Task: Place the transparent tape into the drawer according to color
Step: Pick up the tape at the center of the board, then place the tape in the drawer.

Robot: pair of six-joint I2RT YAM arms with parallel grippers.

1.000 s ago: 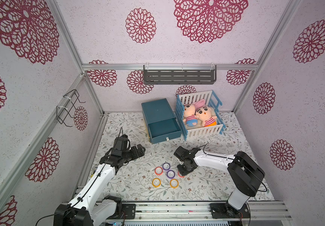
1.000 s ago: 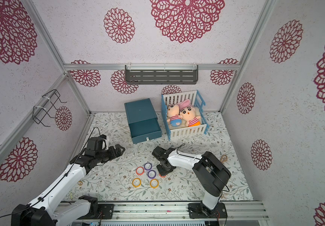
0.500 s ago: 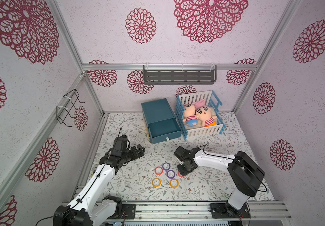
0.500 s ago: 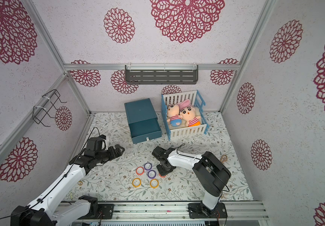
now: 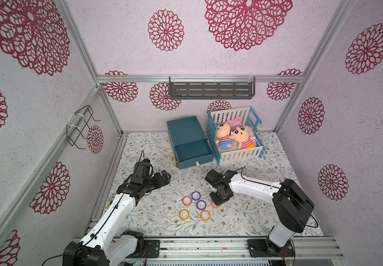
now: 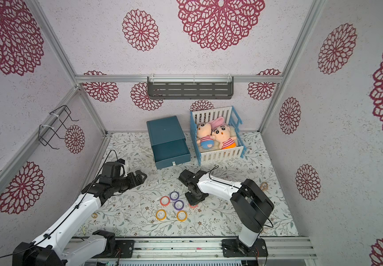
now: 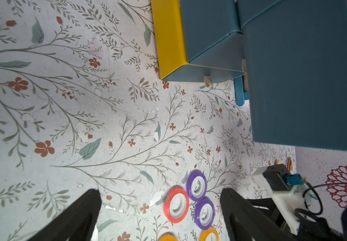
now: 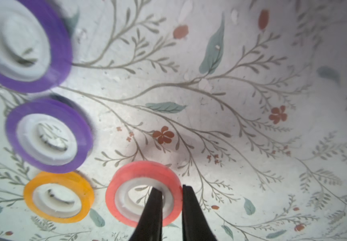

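Readable text: none can be made out in any view.
Red tape roll (image 7: pixel 166 208), the one nearer the drawer (image 5: pixel 186 165): a small dark mark on its rim, possibly print, too blurred in the left wrist view to read.
White tab (image 5: pixel 197 163) on the drawer front: too small to show any lettering.

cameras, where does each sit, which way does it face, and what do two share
Top views: high at the front, looking down over the mat, open drawer and crib; left arm and right arm show.
Left wrist: on the left arm, facing the drawer; open left gripper shows.
Right wrist: low over the mat; right gripper pinches the red tape roll.
Shared: both wrist views show the purple tape rolls.
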